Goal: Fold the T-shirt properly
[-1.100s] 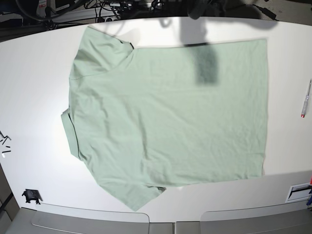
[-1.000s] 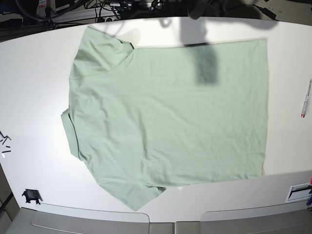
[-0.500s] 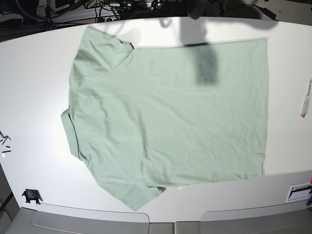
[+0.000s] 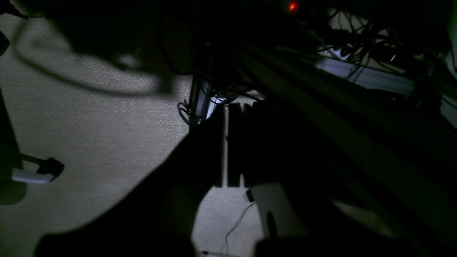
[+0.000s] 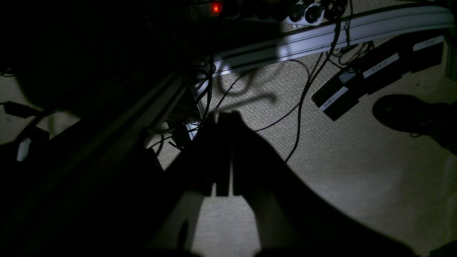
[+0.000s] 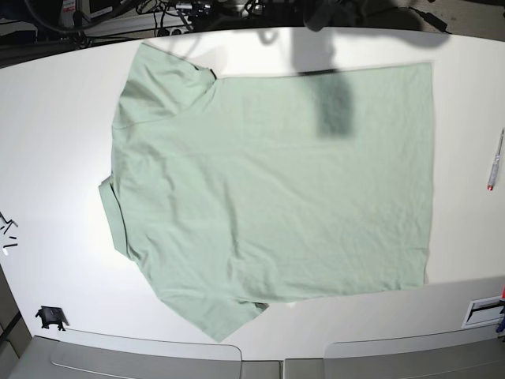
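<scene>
The pale mint-green T-shirt (image 6: pixel 276 189) lies spread flat on the white table (image 6: pixel 55 134) in the base view, collar toward the left, hem toward the right, both sleeves out at the far and near left. Neither arm shows in the base view. In the left wrist view my left gripper (image 4: pixel 226 107) is a dark silhouette above carpeted floor, its fingers pressed together and shut on nothing. The right wrist view shows my right gripper (image 5: pixel 224 116) the same way, shut and empty, over floor and cables. The T-shirt appears in neither wrist view.
A red and white pen (image 6: pixel 495 160) lies at the table's right edge. A small black clip (image 6: pixel 50 317) sits near the front left corner, and a white label (image 6: pixel 483 311) at the front right. Cables and equipment (image 6: pixel 181 12) crowd the far edge.
</scene>
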